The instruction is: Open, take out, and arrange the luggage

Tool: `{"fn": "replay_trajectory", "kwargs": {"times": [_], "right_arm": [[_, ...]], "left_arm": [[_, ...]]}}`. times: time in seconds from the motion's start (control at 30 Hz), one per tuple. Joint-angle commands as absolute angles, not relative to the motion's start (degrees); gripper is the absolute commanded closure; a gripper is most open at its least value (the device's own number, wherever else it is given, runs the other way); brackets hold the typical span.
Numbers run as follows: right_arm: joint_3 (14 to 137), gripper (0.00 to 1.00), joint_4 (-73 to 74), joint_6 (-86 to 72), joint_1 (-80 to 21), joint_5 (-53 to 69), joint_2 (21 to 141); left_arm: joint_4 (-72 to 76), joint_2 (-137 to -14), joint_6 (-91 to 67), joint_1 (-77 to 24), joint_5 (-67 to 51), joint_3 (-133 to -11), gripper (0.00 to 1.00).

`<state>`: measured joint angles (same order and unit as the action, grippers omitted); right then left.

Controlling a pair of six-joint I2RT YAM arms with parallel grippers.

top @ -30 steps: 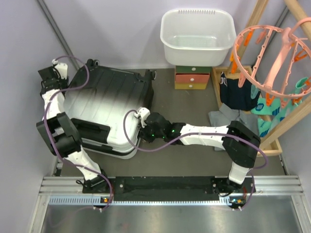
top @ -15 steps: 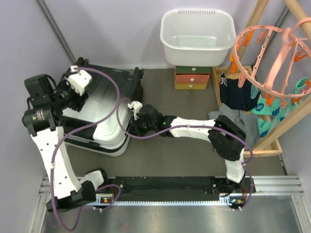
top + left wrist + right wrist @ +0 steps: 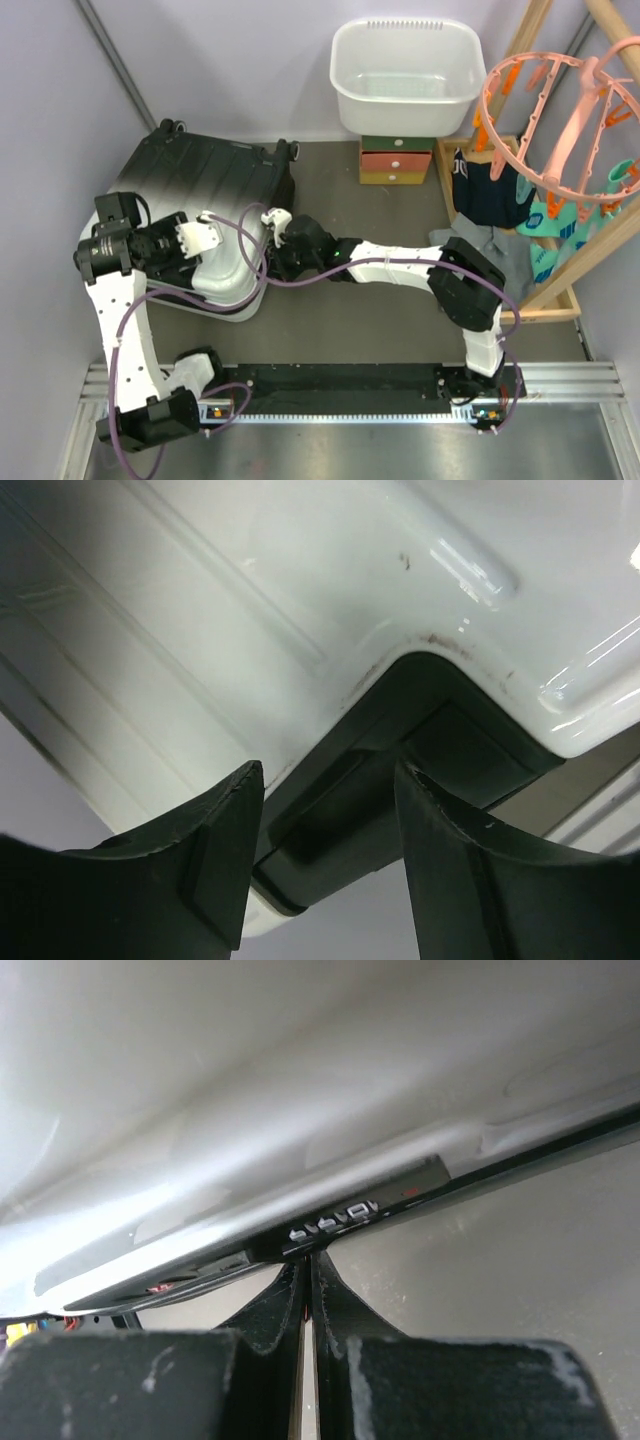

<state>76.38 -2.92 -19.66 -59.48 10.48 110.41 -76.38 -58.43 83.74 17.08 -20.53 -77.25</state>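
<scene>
The luggage (image 3: 200,185) lies flat at the left, a ribbed hard shell that runs from black at the far end to white at the near end, with wheels at its far corners. My left gripper (image 3: 218,248) hangs over the white near end. In the left wrist view it (image 3: 330,815) is open, with the black recessed handle (image 3: 400,760) showing between its fingers, and it holds nothing. My right gripper (image 3: 270,254) reaches to the case's right side. In the right wrist view it (image 3: 308,1265) is shut, with its tips against the lock (image 3: 335,1222) on the seam.
A white laundry basket (image 3: 405,75) sits on a small green-and-orange drawer box (image 3: 396,160) at the back. At the right, a wooden rack (image 3: 560,270) carries a pink peg hanger (image 3: 560,110) and dark clothes (image 3: 490,190). A grey cloth (image 3: 462,242) lies on the floor. A wall runs close along the left.
My left arm has swung from the case's far black end down to its white near end, and its jaws have widened. The case has shifted left. My right arm has stretched left with it.
</scene>
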Motion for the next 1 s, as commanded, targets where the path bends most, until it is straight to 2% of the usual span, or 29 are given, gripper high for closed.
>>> {"fn": "replay_trajectory", "kwargs": {"times": [0.0,0.13,0.33,0.5,0.63,0.73,0.83,0.97], "right_arm": [[83.5,1.0,-8.9,-18.0,-59.3,6.6,112.0],[87.6,1.0,-7.1,-18.0,-58.3,6.2,113.7],[87.7,1.0,-7.2,-17.2,-56.6,6.7,114.3],[87.4,1.0,-7.7,-17.7,-54.8,6.9,114.4],[89.1,1.0,-7.4,-17.8,-52.8,7.4,115.7],[92.0,1.0,-6.1,-16.3,-51.0,9.0,117.4],[94.0,1.0,-5.5,-14.1,-49.9,9.7,118.4],[95.2,1.0,-4.9,-11.2,-49.7,11.7,119.4]], "left_arm": [[-86.3,-61.2,88.2,17.1,-15.5,-78.9,0.41],[-84.0,-61.7,85.8,17.1,-11.8,-75.3,0.43],[-59.6,-57.0,77.3,17.0,-15.7,-63.0,0.37],[-43.3,-60.2,68.4,16.5,-17.7,-60.2,0.39],[-36.8,-64.0,62.9,13.3,-16.2,-59.9,0.39],[-37.5,-67.0,59.3,11.0,-15.6,-62.7,0.39],[-44.2,-69.7,59.1,10.9,-17.7,-69.9,0.38],[-71.2,-72.8,68.1,11.0,-26.4,-83.7,0.36]]}}
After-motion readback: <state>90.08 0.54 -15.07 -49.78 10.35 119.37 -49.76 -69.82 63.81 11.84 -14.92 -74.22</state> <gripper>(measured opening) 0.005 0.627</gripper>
